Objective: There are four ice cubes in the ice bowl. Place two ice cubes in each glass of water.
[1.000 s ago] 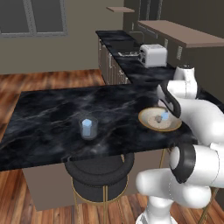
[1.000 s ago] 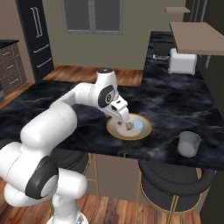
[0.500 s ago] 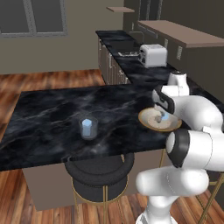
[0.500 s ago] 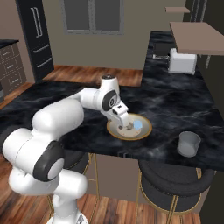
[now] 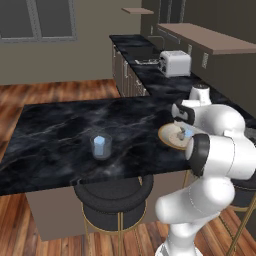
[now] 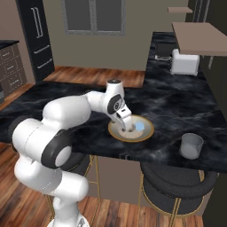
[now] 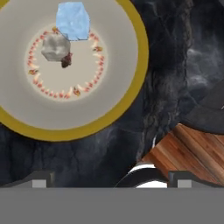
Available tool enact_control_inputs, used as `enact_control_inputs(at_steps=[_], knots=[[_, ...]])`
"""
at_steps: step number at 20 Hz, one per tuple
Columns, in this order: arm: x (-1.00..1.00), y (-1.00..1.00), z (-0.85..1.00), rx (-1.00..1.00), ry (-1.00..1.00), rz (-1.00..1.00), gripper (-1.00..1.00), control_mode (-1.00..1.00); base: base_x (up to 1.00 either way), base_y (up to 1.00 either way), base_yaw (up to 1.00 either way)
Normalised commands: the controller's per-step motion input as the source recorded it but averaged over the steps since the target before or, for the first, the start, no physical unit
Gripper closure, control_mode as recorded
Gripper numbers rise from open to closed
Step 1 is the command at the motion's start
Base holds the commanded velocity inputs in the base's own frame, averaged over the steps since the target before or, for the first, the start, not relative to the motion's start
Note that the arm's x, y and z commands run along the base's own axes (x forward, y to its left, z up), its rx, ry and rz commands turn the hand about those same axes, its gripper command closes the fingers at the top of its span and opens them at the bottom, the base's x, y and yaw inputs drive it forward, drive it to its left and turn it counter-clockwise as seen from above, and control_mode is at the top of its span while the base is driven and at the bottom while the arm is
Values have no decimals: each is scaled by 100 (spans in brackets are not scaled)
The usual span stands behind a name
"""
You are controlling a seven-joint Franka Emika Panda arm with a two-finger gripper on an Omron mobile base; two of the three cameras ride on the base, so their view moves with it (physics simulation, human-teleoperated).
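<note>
A black marbled island counter (image 5: 70, 125) is standing on a reddish wood plank floor (image 5: 55, 92), with round dark stools (image 5: 112, 197) tucked beneath it. A silver toaster (image 5: 174, 63) is sitting on the rear counter, and what is probably a window (image 6: 94, 15) is showing behind.

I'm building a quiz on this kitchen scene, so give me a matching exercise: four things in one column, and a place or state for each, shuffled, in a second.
Things:
1. ice bowl
2. toaster
3. left glass
4. gripper

Places or states:
A. open, just above the bowl
B. on the far counter by the wall
C. holds a pale-blue ice cube
D. near the island's front edge, gold-rimmed, cubes still inside

Pairs: 1-D, 2-B, 3-C, 4-A
</note>
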Motion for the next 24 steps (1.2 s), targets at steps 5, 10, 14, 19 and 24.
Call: enact_control_inputs(at_steps=[5, 10, 14, 19, 24], knots=[[33, -16, -24, 2, 0, -3, -100, -100, 0, 0, 0], [37, -8, -31, 0, 0, 0, -100, -100, 0, 0, 0], [39, -1, -19, 0, -4, 0, -100, -100, 0, 0, 0], [37, -3, -15, 0, -6, 0, -100, -100, 0, 0, 0], [23, -11, -27, 0, -4, 0, -100, -100, 0, 0, 0]])
